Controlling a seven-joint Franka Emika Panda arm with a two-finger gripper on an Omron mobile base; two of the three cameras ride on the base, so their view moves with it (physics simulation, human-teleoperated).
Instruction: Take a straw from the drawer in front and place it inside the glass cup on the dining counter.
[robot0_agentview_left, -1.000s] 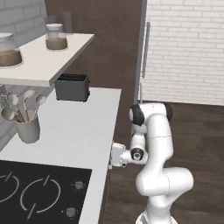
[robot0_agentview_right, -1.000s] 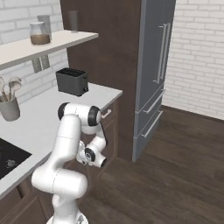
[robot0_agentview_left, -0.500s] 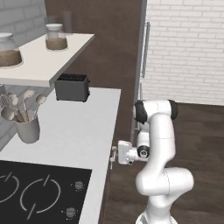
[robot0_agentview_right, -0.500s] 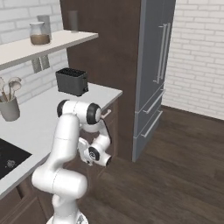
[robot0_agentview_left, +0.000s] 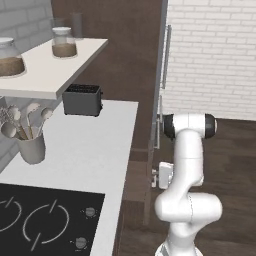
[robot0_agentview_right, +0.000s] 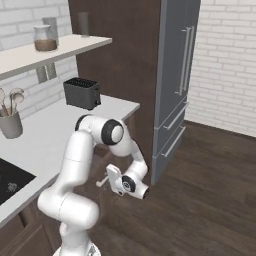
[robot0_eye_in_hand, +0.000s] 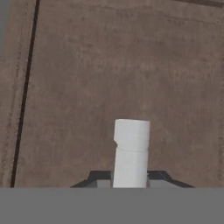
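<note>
- My gripper has its jaws clamped on a pale cylindrical drawer handle, which stands up between the two dark fingertips in the hand view.
- Behind that handle I see the dark brown wooden front of the drawer, with one dark seam running down its left side; I cannot see inside it.
- From the right base view, the gripper sits low, under the edge of the white counter, drawn back from the cabinet face.
- From the left base view, the hand is at the front of the partly open drawer, well to the right of the countertop edge.
- On the counter I count one black toaster, one grey utensil holder with several spoons, and one black hob with two knobs.
- On the shelf above I count two glass jars with brown contents.
- One grey fridge with long handles stands beside the tall cabinet.
- I can read no writing, labels or brands anywhere.
</note>
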